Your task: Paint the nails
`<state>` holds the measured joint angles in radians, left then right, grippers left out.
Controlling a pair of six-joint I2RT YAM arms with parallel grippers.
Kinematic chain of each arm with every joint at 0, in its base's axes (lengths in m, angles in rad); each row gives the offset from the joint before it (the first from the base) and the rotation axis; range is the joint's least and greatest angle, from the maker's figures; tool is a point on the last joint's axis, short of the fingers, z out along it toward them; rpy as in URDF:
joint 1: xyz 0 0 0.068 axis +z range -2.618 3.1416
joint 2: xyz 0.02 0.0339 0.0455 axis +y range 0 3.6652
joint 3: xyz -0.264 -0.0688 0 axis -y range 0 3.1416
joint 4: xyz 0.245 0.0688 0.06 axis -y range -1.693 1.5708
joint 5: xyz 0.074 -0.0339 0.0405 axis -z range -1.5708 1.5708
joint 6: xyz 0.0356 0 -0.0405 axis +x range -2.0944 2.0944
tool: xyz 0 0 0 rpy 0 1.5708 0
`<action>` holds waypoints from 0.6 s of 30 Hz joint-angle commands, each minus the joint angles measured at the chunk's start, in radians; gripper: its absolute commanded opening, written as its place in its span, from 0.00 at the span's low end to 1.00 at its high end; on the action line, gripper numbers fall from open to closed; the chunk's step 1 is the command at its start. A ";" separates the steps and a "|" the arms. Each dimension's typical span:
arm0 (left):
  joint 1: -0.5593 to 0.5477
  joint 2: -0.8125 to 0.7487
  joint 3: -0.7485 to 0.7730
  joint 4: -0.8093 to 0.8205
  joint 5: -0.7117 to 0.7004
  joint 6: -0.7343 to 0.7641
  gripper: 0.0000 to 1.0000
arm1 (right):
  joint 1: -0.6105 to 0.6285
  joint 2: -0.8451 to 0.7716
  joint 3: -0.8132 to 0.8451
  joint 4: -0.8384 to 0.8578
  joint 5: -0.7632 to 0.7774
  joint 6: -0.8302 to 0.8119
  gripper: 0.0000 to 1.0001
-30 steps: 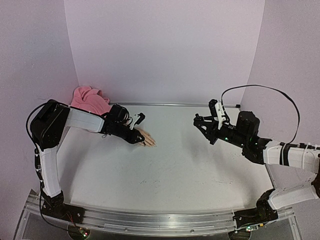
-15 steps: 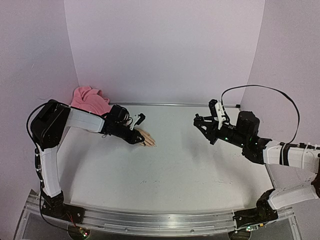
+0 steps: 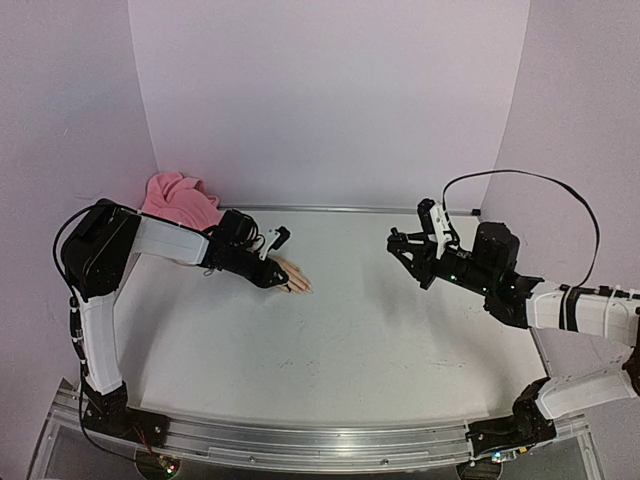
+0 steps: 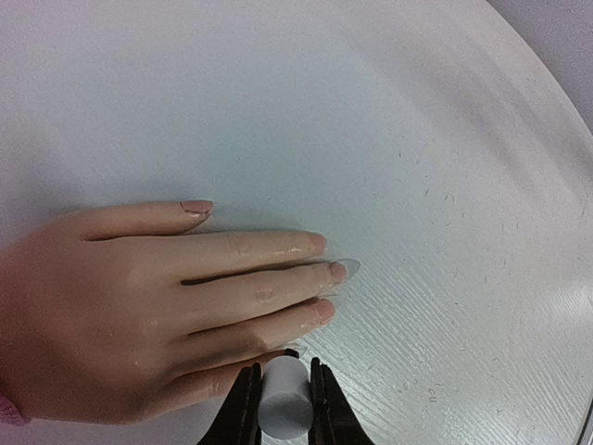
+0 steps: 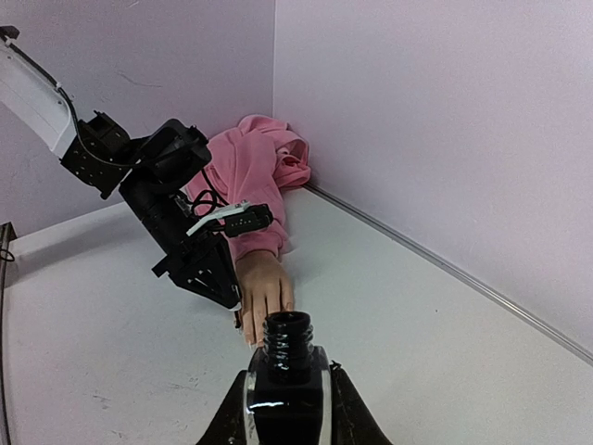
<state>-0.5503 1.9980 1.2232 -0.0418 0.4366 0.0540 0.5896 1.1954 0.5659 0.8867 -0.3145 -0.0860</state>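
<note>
Nothing had visibly moved since the earlier frame; you kept both arms where they were. On the white surface (image 3: 350, 340), the pink sleeve (image 3: 180, 198) was bunched in the far left corner. The mannequin hand (image 4: 139, 306) lay flat, palm down, fingers pointing right. Your right pincer (image 5: 287, 399) was clenched on an uncapped black polish bottle (image 5: 287, 348), well apart from the hand. Your left pincer (image 4: 283, 389) was clenched on a white cylinder (image 4: 283, 413) just beside the little finger. The nails (image 4: 339, 272) lay at the fingertips, pale pinkish.
</note>
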 commanded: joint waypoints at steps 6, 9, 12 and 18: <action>0.009 0.004 0.015 0.036 0.001 0.018 0.00 | -0.007 0.006 0.032 0.069 -0.022 0.006 0.00; 0.009 0.006 0.016 0.036 0.007 0.017 0.00 | -0.007 0.006 0.030 0.069 -0.023 0.006 0.00; 0.009 0.007 0.017 0.036 0.007 0.017 0.00 | -0.007 0.007 0.028 0.069 -0.023 0.007 0.00; 0.009 0.015 0.017 0.035 0.013 0.015 0.00 | -0.008 0.007 0.028 0.070 -0.025 0.008 0.00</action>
<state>-0.5484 2.0006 1.2232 -0.0418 0.4335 0.0555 0.5892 1.2076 0.5659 0.8871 -0.3244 -0.0856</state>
